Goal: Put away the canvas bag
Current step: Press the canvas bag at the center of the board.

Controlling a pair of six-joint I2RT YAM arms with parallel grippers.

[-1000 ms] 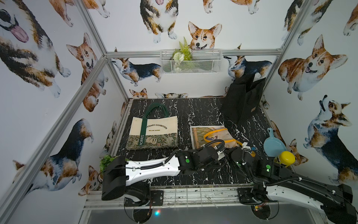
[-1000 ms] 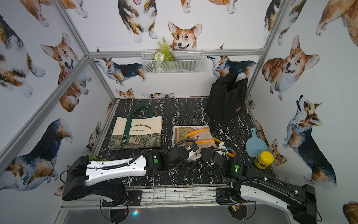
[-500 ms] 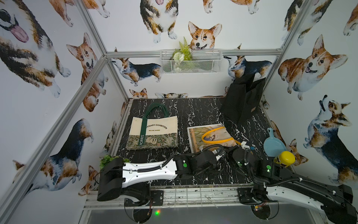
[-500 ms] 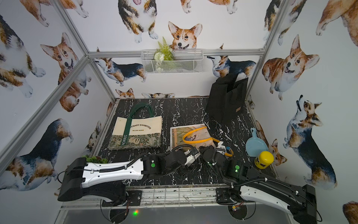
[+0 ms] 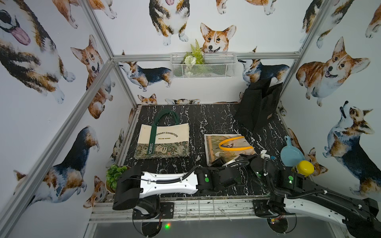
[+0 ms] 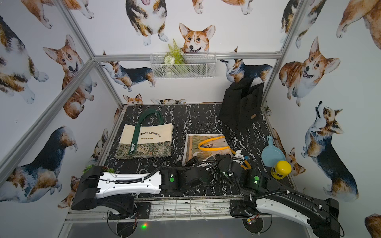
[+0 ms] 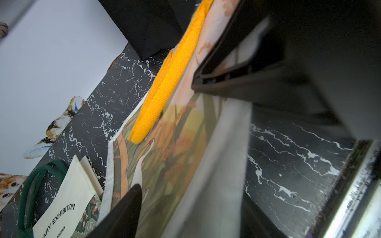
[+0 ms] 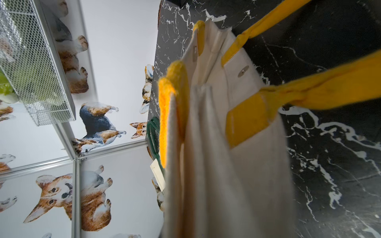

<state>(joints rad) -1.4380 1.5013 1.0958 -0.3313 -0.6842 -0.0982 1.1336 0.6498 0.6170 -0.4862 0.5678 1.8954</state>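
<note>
Left wrist view is showing left gripper [image 7: 166, 137] gaping astride the yellow-handled printed canvas bag [image 7: 185, 164], held up off the table on the robot's side of the upright black felt bin [image 7: 148, 24]; right gripper [image 6: 239, 156] is pinching its hem.

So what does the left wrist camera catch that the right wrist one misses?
Only the left wrist camera shows the painted bird picture on the yellow-handled bag and the lettering on the green-handled bag. Only the right wrist camera shows the wire basket, the bag's snap button and its plain cream cloth. Both show the yellow handle, the green handle and the black marble table.
</note>
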